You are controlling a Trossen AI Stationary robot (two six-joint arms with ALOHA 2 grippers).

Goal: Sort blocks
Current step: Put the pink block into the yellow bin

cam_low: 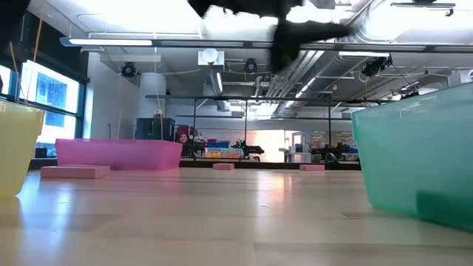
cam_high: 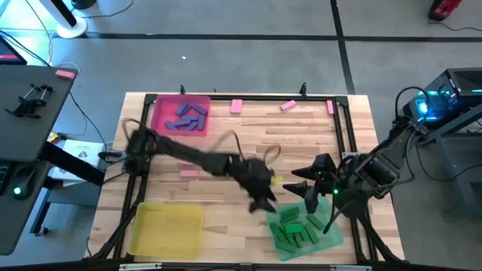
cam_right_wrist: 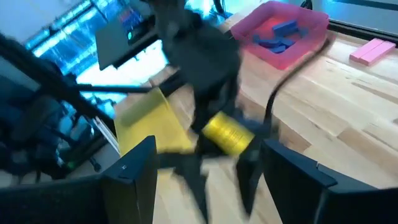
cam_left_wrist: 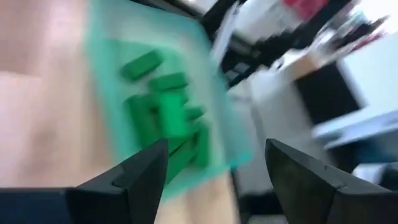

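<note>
Blurred. Two dark fingers (cam_left_wrist: 146, 171) of the left tool (cam_left_wrist: 214, 171) spread apart, empty. Beyond, several solid green bar-shaped blocks (cam_left_wrist: 165, 115) piled in a translucent green plastic tray (cam_left_wrist: 102, 74) on the pale wooden counter (cam_left_wrist: 37, 112).

I see a wooden table (cam_high: 248, 143) with a dark frame along its edges. A pink tray (cam_high: 181, 117) sits in the far left corner, a yellow tray (cam_high: 167, 229) at the near left, and a green tray (cam_high: 305, 226) at the near right. Loose pink blocks (cam_high: 236, 106) lie on the wood near the far edge, and two more pink blocks lie toward the left.
</note>
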